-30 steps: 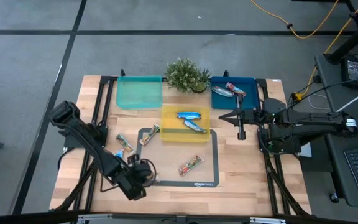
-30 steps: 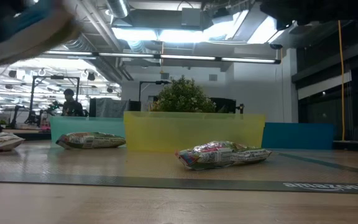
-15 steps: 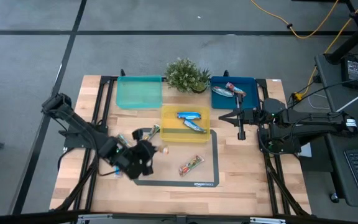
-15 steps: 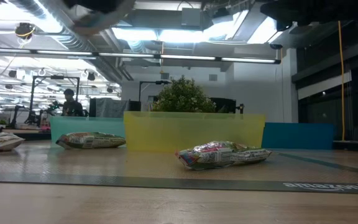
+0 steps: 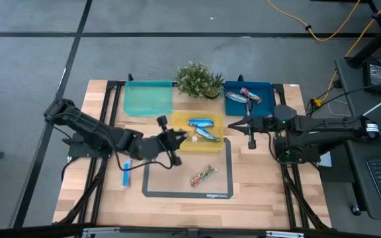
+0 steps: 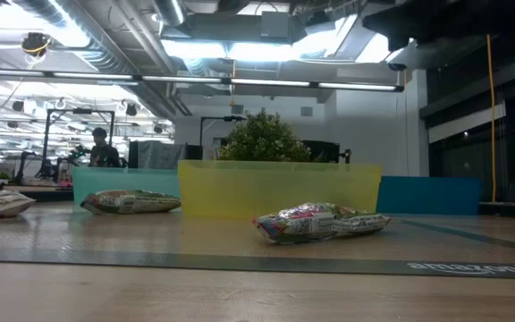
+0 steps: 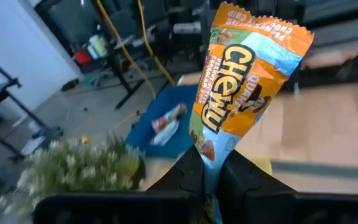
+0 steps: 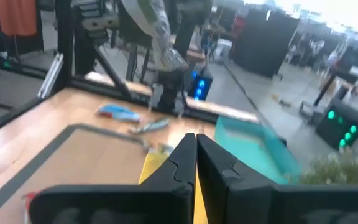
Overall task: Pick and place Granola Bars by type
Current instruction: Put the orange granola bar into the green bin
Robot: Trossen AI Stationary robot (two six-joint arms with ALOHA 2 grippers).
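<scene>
Granola bars [image 5: 204,128] lie in yellow tray [image 5: 177,141] and blue tray [image 5: 264,107].

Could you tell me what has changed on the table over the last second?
The left gripper, jaws shut on an orange-and-blue granola bar, swung from the table's near left corner to the yellow tray. The right gripper shifted slightly. The trays, the plant and the bar on the mat stayed put.

Three trays stand at the table's far side, the left tray [image 5: 148,98] and right tray [image 5: 249,98] flanking a plant [image 5: 198,79], the middle tray [image 5: 196,131] nearer, holding two bars [image 5: 204,128], with one bar [image 5: 203,175] on the mat [image 5: 189,170] nearer still.
</scene>
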